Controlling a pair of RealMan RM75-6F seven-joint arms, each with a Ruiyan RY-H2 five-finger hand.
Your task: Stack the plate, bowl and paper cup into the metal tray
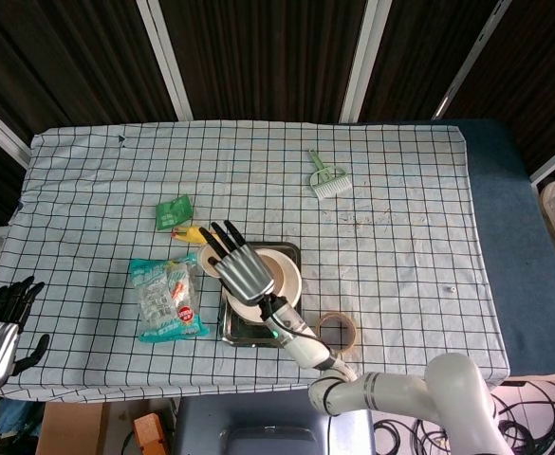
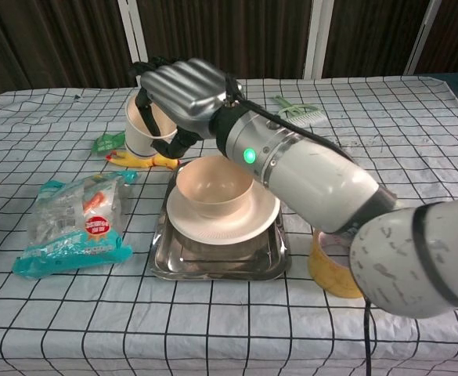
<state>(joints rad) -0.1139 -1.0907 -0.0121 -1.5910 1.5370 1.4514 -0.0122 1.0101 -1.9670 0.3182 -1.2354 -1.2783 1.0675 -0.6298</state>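
The paper cup (image 2: 144, 125) is lifted clear of the bench (image 2: 416, 141), gripped by the right hand (image 2: 183, 92), whose fingers wrap over its rim from above, left of and behind the bowl (image 2: 214, 185). That bowl sits on the plate (image 2: 260, 222) inside the metal tray (image 2: 221, 265). The left hand (image 1: 0, 322) hangs off the bench's left edge, fingers apart, holding nothing.

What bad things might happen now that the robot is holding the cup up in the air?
The right hand grips the paper cup by its rim, so squeezing may crush it or let it slip. The cup is tilted above the table, left of the bowl, so it might land crooked or miss. A bump could shift the bowl on the plate in the metal tray.
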